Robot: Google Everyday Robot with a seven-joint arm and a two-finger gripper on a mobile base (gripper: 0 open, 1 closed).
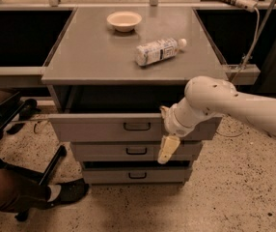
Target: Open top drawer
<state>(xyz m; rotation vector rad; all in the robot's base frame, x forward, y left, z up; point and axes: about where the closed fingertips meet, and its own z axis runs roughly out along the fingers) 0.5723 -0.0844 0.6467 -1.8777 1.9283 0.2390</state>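
- The top drawer (104, 127) sits directly under the cabinet top (94, 57). It is drawn partway out: its grey front stands forward of the two drawers below, and a dark gap shows behind its upper edge.
- Its black loop handle (137, 126) at the centre of the front is bare, with nothing hooked through it.
- The gripper (167, 135) is against the right part of that front, to the right of the handle.
- One cream finger (168, 149) hangs down across the middle drawer (109, 151), and a second tip shows at the top drawer's upper edge. The fingers look spread wide and clamp nothing; whether the upper one hooks behind the front cannot be told.
- The white arm (234, 103) reaches in from the right, low across the cabinet's right corner.
- Judged risks:
  - A pull taken off-centre could skew the drawer on its runners and jam it.
  - An upper tip only resting on the edge could slip off and leave the drawer half open.
  - The hanging finger could catch the middle drawer and drag it along.
- A plastic bottle (158, 51) lies on its side on the cabinet top and could roll if the cabinet is jolted. A bowl (124, 20) sits further back.
- A person's shoe (68, 191) rests on the floor near the bottom drawer (109, 175), to the left of the pull path.
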